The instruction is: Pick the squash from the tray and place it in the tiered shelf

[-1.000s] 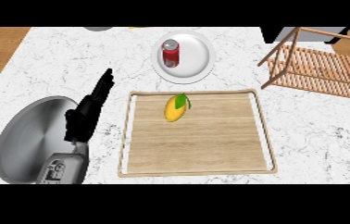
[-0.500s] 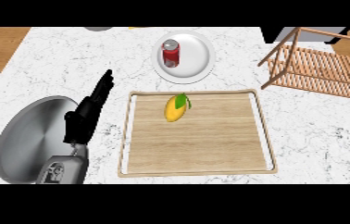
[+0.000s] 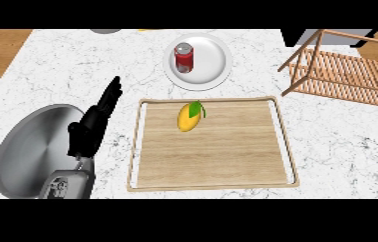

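One slim black robot hand (image 3: 94, 117) with narrow, segmented fingers and a thumb shows at the left. It joins a boxy light-grey forearm (image 3: 68, 185) whose wrist end is rounded, with dark circular fittings set into its casing.

A pale wooden tray (image 3: 214, 181) and slatted wooden tiered shelf (image 3: 336, 73) stand on a white marbled counter (image 3: 66, 71).

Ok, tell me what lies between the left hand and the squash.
In the head view, only bare marble counter, then the wooden tray's left rim separate the left hand from the squash.
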### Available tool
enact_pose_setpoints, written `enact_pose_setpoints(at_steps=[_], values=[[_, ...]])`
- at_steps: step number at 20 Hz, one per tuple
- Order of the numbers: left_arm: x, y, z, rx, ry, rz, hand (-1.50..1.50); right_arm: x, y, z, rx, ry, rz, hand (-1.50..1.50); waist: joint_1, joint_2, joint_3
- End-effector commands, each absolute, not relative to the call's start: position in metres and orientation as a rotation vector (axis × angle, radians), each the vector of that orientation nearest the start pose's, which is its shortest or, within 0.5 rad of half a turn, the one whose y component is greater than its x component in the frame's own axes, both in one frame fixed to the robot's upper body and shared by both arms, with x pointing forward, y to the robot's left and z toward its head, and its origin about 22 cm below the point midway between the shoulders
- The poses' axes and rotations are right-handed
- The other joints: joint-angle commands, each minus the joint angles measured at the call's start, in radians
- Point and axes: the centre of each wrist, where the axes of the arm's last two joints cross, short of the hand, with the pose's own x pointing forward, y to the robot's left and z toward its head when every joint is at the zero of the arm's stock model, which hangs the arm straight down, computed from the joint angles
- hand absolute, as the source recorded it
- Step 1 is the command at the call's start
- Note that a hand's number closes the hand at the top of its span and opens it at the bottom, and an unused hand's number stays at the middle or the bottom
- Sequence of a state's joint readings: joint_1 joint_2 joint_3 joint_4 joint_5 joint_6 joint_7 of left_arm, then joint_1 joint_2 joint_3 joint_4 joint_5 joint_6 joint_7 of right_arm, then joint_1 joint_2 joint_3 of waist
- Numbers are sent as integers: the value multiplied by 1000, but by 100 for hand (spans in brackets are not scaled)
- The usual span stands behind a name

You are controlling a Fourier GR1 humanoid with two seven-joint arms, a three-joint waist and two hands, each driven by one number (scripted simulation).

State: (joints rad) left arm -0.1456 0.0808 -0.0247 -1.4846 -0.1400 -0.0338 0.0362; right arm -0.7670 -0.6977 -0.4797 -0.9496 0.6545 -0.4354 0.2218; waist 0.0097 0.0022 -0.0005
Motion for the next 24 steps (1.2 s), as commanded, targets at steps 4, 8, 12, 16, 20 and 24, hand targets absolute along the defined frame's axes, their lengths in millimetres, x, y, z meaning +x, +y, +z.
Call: enact_pose_setpoints(at_steps=[4, 8, 12, 16, 20, 24], values=[[278, 235, 16, 102, -1560, -261, 0, 354, -449, 233, -1454, -1414, -295, -150, -9, -3, 0], [288, 220, 19, 92, -1557, -260, 0, 351, -468, 226, -1365, -1502, -381, -150, -5, 0, 1], [276, 224, 14, 105, -1579, -270, 0, 352, -469, 257, -1260, -1546, -398, -150, 0, -1, 1], [272, 246, 14, 103, -1573, -272, 0, 334, -467, 235, -1189, -1600, -389, -150, -10, -4, 0], [297, 243, 22, 122, -1600, -249, 0, 329, -477, 291, -1147, -1653, -527, -150, -9, -1, 0], [285, 229, 12, 114, -1576, -264, 0, 308, -495, 297, -1097, -1699, -785, -150, -12, -3, 1]])
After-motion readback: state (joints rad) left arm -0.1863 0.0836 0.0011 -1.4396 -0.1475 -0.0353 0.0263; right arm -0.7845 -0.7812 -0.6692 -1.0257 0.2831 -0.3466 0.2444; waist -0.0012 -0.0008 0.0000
